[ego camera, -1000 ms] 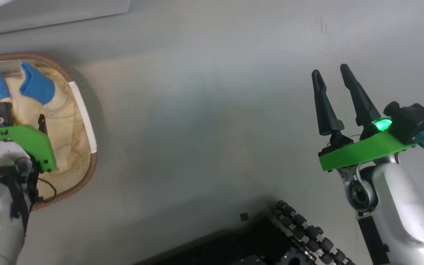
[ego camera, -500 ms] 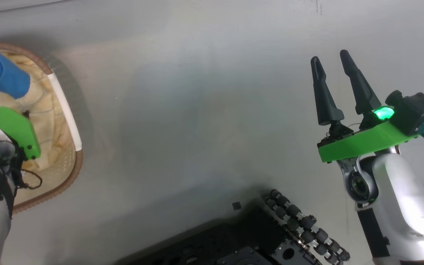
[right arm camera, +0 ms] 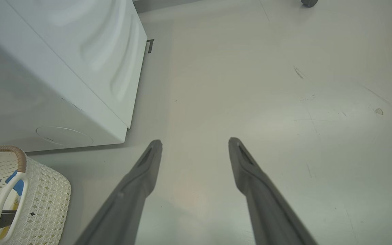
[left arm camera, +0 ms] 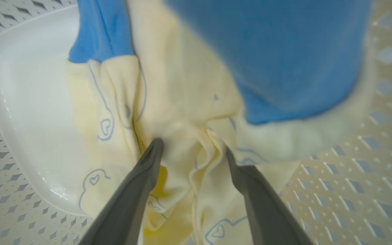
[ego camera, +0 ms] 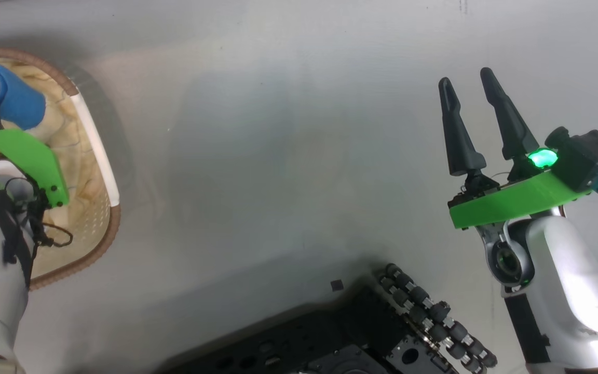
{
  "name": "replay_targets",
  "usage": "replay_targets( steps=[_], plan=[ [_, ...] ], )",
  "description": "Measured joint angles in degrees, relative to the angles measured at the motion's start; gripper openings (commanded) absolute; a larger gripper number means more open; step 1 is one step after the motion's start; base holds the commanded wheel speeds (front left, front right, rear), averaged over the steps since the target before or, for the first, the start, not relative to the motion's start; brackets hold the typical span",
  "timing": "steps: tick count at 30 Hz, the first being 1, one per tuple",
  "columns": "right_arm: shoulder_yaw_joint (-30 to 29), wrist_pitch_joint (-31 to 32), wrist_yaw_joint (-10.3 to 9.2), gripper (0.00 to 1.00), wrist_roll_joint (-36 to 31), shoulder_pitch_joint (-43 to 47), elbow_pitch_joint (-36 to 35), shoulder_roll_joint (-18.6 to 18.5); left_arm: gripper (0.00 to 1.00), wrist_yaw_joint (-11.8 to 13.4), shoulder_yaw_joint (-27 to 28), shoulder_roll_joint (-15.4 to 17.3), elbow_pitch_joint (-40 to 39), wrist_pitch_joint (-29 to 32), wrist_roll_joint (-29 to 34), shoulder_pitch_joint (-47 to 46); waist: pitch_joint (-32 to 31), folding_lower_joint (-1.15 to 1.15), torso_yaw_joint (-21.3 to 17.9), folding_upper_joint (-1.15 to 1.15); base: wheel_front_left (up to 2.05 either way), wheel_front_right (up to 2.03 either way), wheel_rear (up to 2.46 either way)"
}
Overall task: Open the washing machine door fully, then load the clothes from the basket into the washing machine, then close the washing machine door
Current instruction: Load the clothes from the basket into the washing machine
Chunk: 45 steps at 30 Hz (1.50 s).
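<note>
Left hand (left arm camera: 192, 148) is down inside the basket (ego camera: 113, 228), fingers spread wide, tips dug into the clothes (left arm camera: 179, 102) with a bunched fold sitting right between them, nothing pinched yet. If it were me I'd close on that fold rather than the blue cuff (left arm camera: 277, 58) further in, then lift straight up so nothing snags the basket's holes. Garments look soft and floppy, cream-yellow with thin blue heart doodles. Right hand (ego camera: 465, 79) hangs wide too, well away from the basket over bare floor (ego camera: 278, 156). Washing machine (right arm camera: 63, 68) stands just beside the basket.
</note>
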Motion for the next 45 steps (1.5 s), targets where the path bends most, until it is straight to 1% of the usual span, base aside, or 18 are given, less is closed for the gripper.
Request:
replay_targets(
  steps=[3, 4, 5, 14, 19, 22, 26, 31, 34, 40, 45],
  plan=[
    [0.0, 0.0, 0.0, 1.0, 0.0, 0.0, -0.09, 0.0, 1.0, 0.67, -0.58, -0.32, 0.01, 0.81, 0.31, -0.44, 0.19, 0.0, 0.22, 0.0, 0.0, 0.0, 0.0],
    [0.0, 0.0, 0.0, 1.0, 0.0, 0.0, -0.09, 0.0, 0.4, 0.86, -0.49, -0.51, 0.02, 0.81, 0.27, -0.52, 0.21, 0.0, 0.29, 0.0, 0.0, 0.0, 0.0],
    [-0.01, 0.0, 0.0, 1.0, 0.0, 0.0, -0.09, 0.0, 0.0, 0.93, -0.34, -0.64, 0.04, 0.8, 0.0, -0.59, 0.23, 0.0, 0.36, 0.0, 0.0, 0.0, 0.0],
    [0.13, 0.0, 0.0, 1.0, 0.0, -0.08, -0.05, 0.0, 0.0, 1.2, -0.36, -1.1, 0.09, 0.79, -0.58, -0.95, 0.04, 0.0, 0.87, 0.0, 0.0, 0.0, 0.0],
    [0.51, 0.0, 0.0, 1.0, 0.01, -0.54, -0.01, 0.0, 0.0, 0.76, -0.05, -1.1, 0.19, -0.59, -2.09, -0.9, -0.61, 0.0, 1.16, 0.0, 0.0, 0.0, 0.0],
    [0.48, 0.0, 0.0, 1.0, 0.0, -1.48, 0.42, 0.0, 0.0, -0.08, -0.1, -1.64, 0.26, -1.34, -2.09, -0.69, -1.67, 0.0, 1.55, 0.0, 0.0, 0.0, 0.0],
    [0.59, 0.0, 0.0, 1.0, 0.0, -1.84, 0.78, 0.0, 0.0, -0.73, -0.11, -2.54, 0.24, -2.65, -2.8, 0.35, -3.82, 0.0, 2.31, 0.0, 0.0, 0.0, 0.0],
    [0.8, 0.0, 0.0, 1.0, 0.0, -1.81, 1.55, 0.0, 0.0, -1.69, -0.19, -2.65, 0.25, -4.7, -3.37, 2.94, -7.15, 0.0, 3.02, 0.0, 0.0, 0.0, 0.0],
    [0.77, 0.0, 0.0, 1.0, -0.02, -1.66, 2.0, -0.01, 0.0, -1.75, -0.26, -2.67, 0.25, -7.13, -3.61, 4.64, -9.36, 0.0, 3.3, 0.0, 0.0, 0.0, 0.0],
    [0.58, 0.0, 0.0, 1.0, -0.51, -0.77, 3.04, -0.01, 0.0, -2.68, -1.09, -3.05, 0.25, -10.66, -4.15, 7.73, -14.09, 0.0, 3.99, 0.0, 0.0, 0.0, 0.0],
    [0.57, 0.0, 0.0, 1.0, -0.6, 0.5, 3.69, -0.01, 0.0, -2.72, -2.08, -3.3, 0.25, -14.02, -4.09, 9.48, -17.66, -0.01, 5.12, 0.0, 0.0, 0.0, 0.0]
  ],
)
